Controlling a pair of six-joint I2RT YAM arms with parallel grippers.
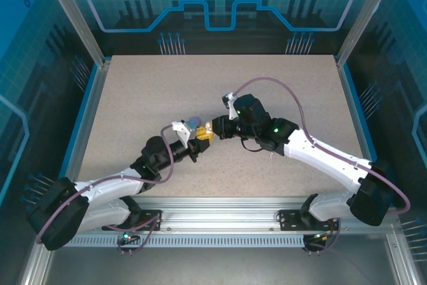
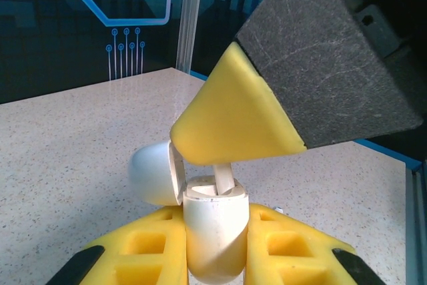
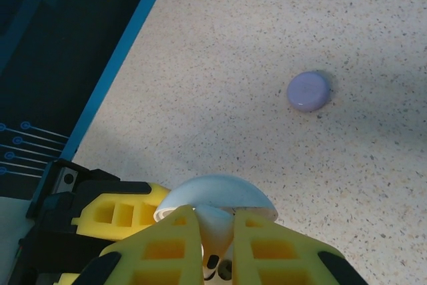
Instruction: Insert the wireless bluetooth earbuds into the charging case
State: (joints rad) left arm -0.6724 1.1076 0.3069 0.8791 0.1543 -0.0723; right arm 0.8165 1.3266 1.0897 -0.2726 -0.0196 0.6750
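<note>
1. The left gripper (image 1: 199,141) sits near the middle of the pale speckled table (image 1: 133,98). Its yellow fingers (image 2: 143,245) are closed around the lower body of a white rounded plastic charging case (image 2: 212,221).
2. The case is held upright clear of the table. Its domed lid (image 2: 155,175) is swung open toward the left in the left wrist view.
3. The right gripper (image 1: 215,129) meets the left one from the right, and its yellow fingertip (image 2: 233,115) sits directly over the case's open mouth.
4. The right gripper's jaws are pinched tight on a small white wireless earbud (image 2: 224,177). The bud's stem reaches down into the case's opening. Whether it is fully seated cannot be told.
5. From the right wrist, the open lid (image 3: 217,195) shows just past the right gripper's closed fingers (image 3: 167,245), with the left gripper's yellow finger (image 3: 117,215) to the left.
6. A pale purple round closed case (image 3: 308,91) lies flat on the table, apart from both grippers. From above it shows just on the far side of the left gripper (image 1: 193,123).
</note>
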